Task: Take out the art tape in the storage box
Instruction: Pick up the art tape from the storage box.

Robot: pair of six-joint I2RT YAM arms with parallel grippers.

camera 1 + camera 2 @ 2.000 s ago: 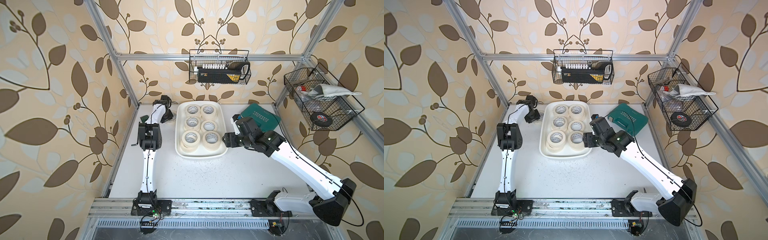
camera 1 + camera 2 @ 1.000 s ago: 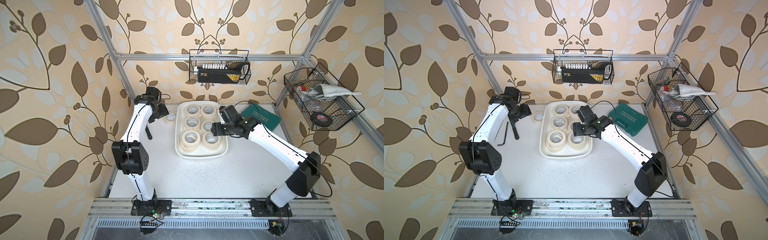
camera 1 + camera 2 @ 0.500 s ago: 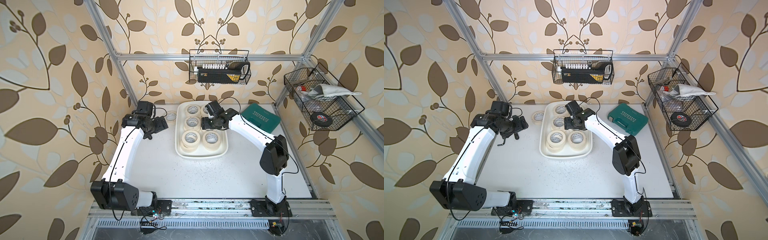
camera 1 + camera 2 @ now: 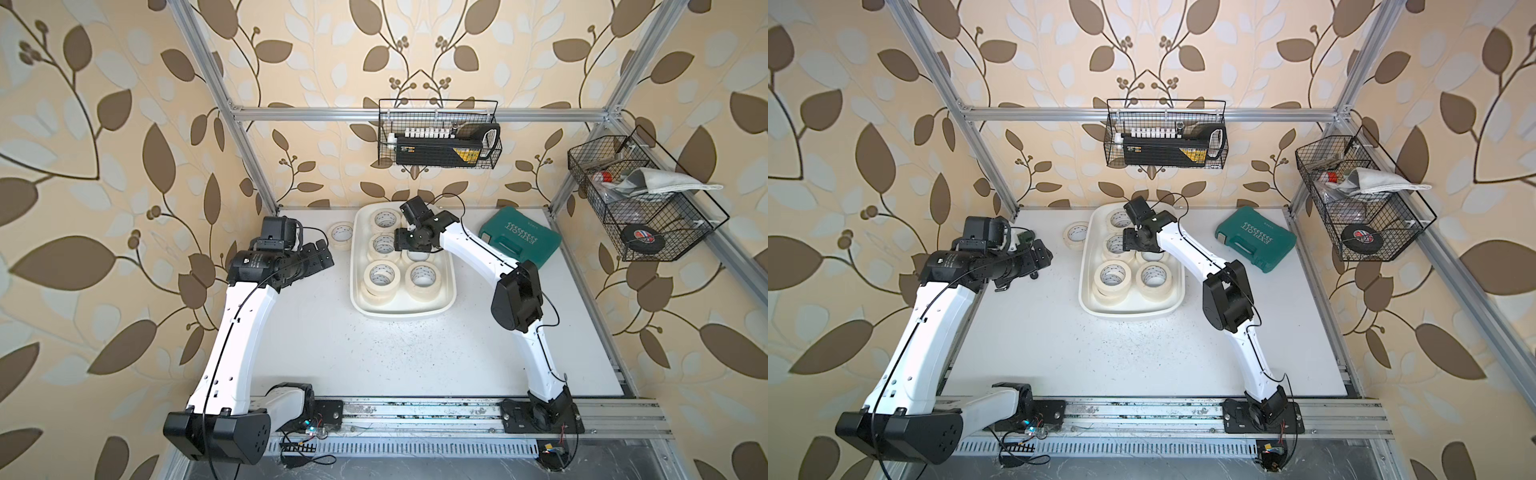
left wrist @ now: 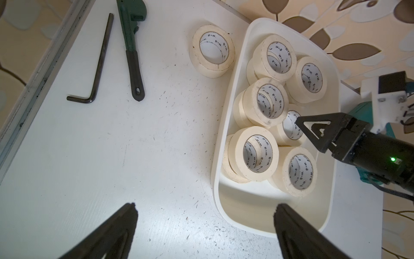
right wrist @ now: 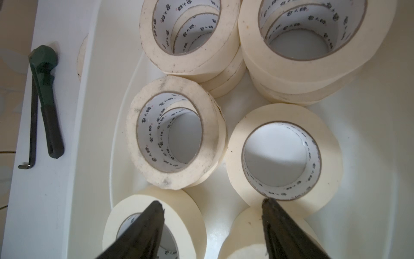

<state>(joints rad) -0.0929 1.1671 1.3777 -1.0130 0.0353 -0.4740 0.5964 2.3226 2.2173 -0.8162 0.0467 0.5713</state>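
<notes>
Hovering spread over tape (image 6: 172, 84) in the box (image 5: 257, 201), right hand (image 6: 211, 201) is empty; left hand (image 5: 205, 204), spread, hangs beside it near a wrench (image 5: 134, 71).

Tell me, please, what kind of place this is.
Probably a robot test cell dressed as a workshop corner, not a real room. Wallpaper panels hang on an aluminium frame, two arms stand on a rail, and a wire basket hangs above a teal tool case.
</notes>
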